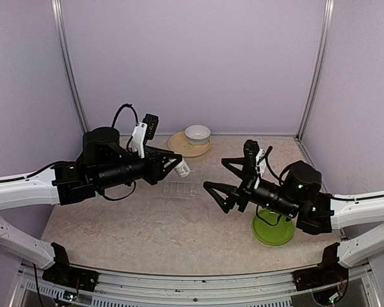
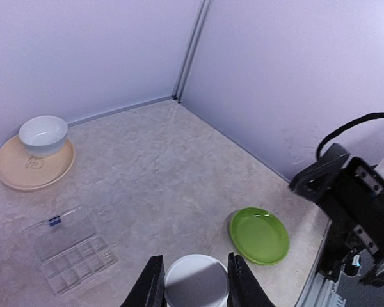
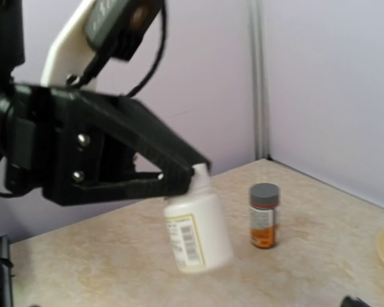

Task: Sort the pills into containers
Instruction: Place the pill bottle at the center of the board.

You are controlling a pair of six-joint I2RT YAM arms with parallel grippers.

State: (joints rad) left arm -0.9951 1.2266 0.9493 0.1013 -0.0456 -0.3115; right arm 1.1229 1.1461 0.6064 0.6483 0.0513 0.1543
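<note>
Two arms are meeting mid-table: the left gripper (image 1: 177, 164) is clamping a white bottle (image 1: 182, 169); the right gripper (image 1: 221, 176), just right of it, is gaping wide, empty. The box (image 1: 179, 189) is lying just near of the bottle, long axis left-right, closer to the left arm. The right wrist view is showing a grey-capped vial (image 3: 264, 216) that the top view is missing. No pills are showing.

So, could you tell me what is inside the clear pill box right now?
In the left wrist view, the pill box shows a small blue mark in its long section. The small compartments look bare, though anything tiny and pale would be too faint to tell.
</note>
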